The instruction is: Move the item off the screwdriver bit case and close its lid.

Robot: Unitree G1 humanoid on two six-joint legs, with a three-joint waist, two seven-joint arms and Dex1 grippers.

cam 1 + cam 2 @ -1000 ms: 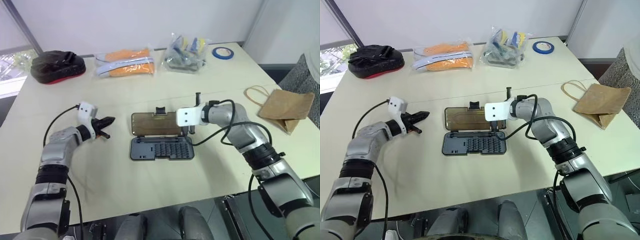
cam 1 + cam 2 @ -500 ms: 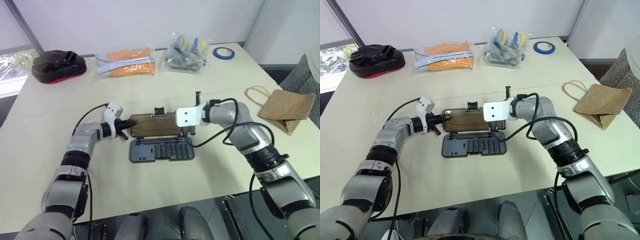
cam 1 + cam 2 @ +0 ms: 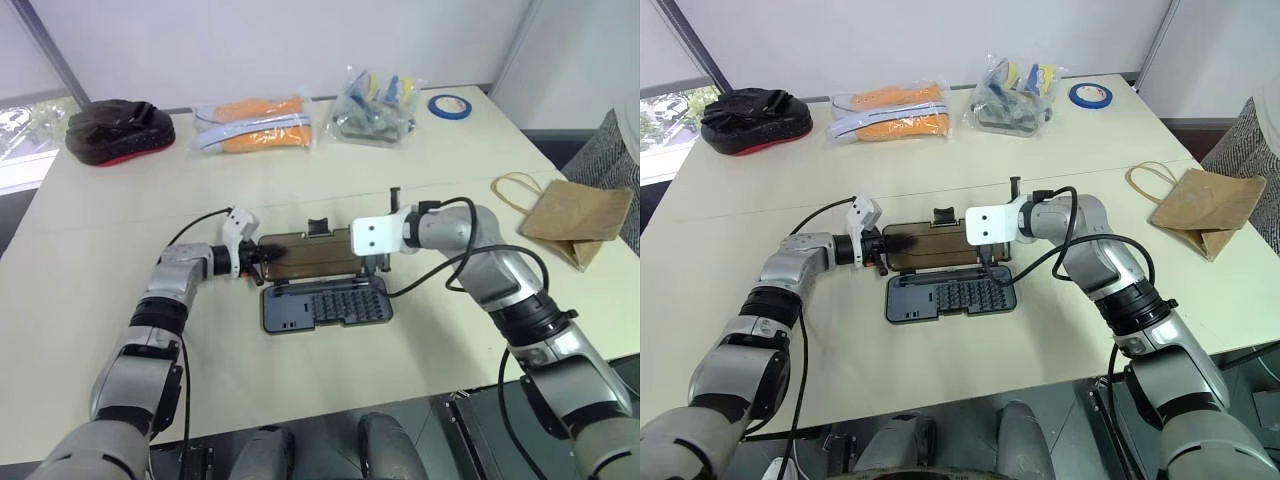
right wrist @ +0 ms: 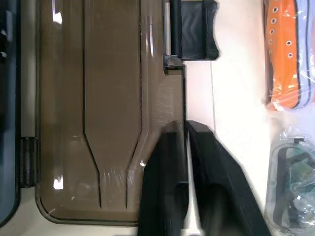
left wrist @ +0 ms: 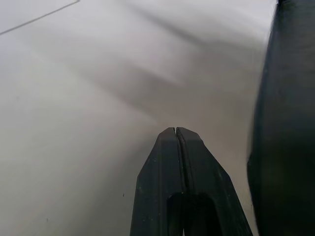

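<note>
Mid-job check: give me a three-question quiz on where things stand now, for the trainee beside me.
1. True or false: the paper bag lies on the screwdriver bit case.
2. The lid is: A) latched shut; B) open, hinged back from the bit tray; C) off the table.
3. Which gripper is at the lid's left end, and are its fingers open or shut?

Key
1. False: the bag lies on the table, apart from the case, to its right.
2. B.
3. The left gripper, fingers shut.
</note>
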